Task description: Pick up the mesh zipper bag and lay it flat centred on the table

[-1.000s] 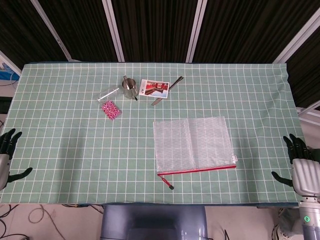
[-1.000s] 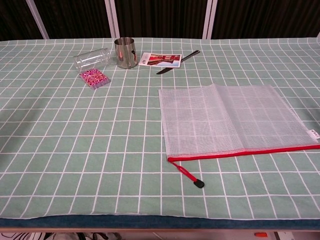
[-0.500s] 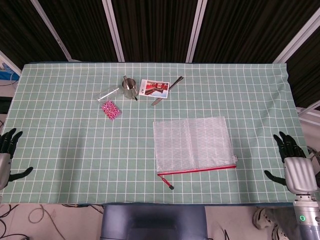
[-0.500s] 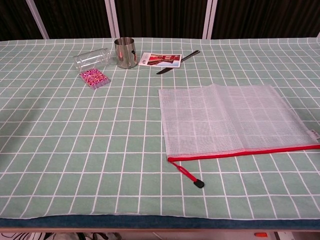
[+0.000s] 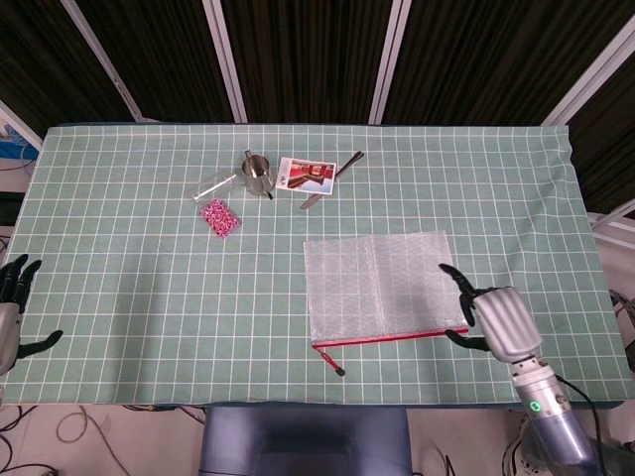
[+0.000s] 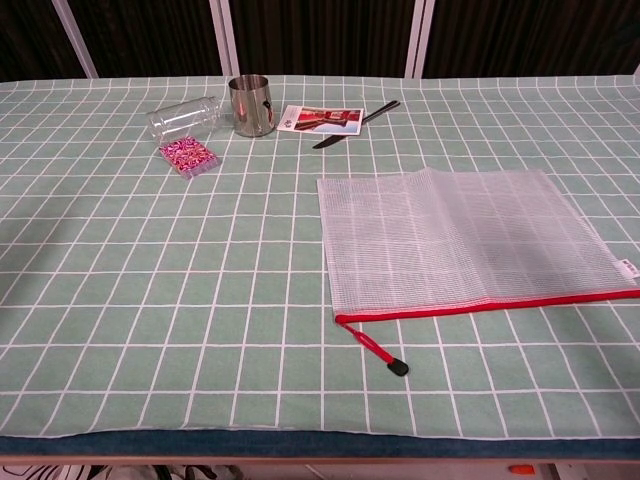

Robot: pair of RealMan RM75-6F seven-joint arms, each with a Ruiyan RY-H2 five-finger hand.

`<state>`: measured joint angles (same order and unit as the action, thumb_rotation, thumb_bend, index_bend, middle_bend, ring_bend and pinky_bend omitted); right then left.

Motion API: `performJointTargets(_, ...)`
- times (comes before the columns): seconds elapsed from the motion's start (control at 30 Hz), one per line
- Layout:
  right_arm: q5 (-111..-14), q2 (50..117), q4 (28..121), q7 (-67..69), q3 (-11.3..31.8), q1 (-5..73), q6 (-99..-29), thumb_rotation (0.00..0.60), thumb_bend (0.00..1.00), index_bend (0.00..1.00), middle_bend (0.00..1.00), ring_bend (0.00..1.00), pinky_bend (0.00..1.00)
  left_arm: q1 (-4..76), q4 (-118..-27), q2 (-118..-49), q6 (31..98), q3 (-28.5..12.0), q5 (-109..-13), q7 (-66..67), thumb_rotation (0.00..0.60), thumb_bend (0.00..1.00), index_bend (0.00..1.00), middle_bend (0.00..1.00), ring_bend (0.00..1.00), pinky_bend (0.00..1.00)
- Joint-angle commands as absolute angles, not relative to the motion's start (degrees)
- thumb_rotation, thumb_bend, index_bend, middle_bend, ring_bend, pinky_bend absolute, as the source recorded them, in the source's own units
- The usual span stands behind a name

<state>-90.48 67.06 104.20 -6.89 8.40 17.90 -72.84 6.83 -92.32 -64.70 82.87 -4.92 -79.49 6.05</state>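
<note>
Right hand [image 5: 493,319] open, empty, just beside mesh zipper bag [image 5: 382,286] right edge; bag's long axis ran left-right; left hand [image 5: 12,307] far off.

A matt green cloth [image 6: 150,300] with a white grid is covering the table. The mesh zipper bag [image 6: 465,240] is looking like translucent woven plastic, edged with a red zipper tape [image 6: 500,304]. Near the far edge, the metal cup [image 6: 251,105] is gleaming, the clear jar [image 6: 186,117] is showing glossy, and the printed card [image 6: 320,119] is looking like smooth paper.
</note>
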Motion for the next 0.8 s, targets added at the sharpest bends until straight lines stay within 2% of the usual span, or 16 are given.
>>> performJointTargets(0.03, -87.9, 70.5, 107.3, -12.9, 9.1, 22.2, -67.1, 0.600, 0.18, 0.27, 0.97, 0.94, 0.88, 6.8, -92.5, -64.9, 82.8, -5.2, -78.9, 6.8, 0.600, 0.03, 0.00, 0.00, 0.00, 0.00)
performJointTargets(0.13, -85.2, 74.0, 107.9, -17.3, 9.4, 24.7, -63.6, 0.600, 0.19, 0.34, 1.00, 0.98, 0.91, 6.9, -92.6, -65.1, 82.6, -5.3, -78.2, 7.6, 0.600, 0.03, 0.00, 0.00, 0.00, 0.00)
performJointTargets(0.3, -79.8, 79.5, 107.5, -22.6, 9.9, 27.5, -60.3, 0.600, 0.22, 0.42, 1.00, 1.00, 0.92, 7.0, -92.6, -65.4, 82.6, -5.6, -77.5, 8.4, 0.600, 0.03, 0.00, 0.00, 0.00, 0.00)
performJointTargets(0.53, -71.5, 87.7, 105.1, -29.4, 9.1, 29.6, -59.2, 0.600, 0.22, 0.44, 1.00, 1.00, 0.92, 7.2, -92.6, -65.4, 81.9, -5.8, -76.6, 9.0, 0.600, 0.03, 0.00, 0.00, 0.00, 0.00)
performJointTargets(0.8, -67.0, 95.2, 101.8, -33.5, 7.0, 30.1, -60.8, 0.600, 0.23, 0.45, 1.00, 1.00, 0.92, 7.4, -92.5, -65.3, 81.3, -5.8, -76.2, 9.1, 0.600, 0.03, 0.00, 0.00, 0.00, 0.00)
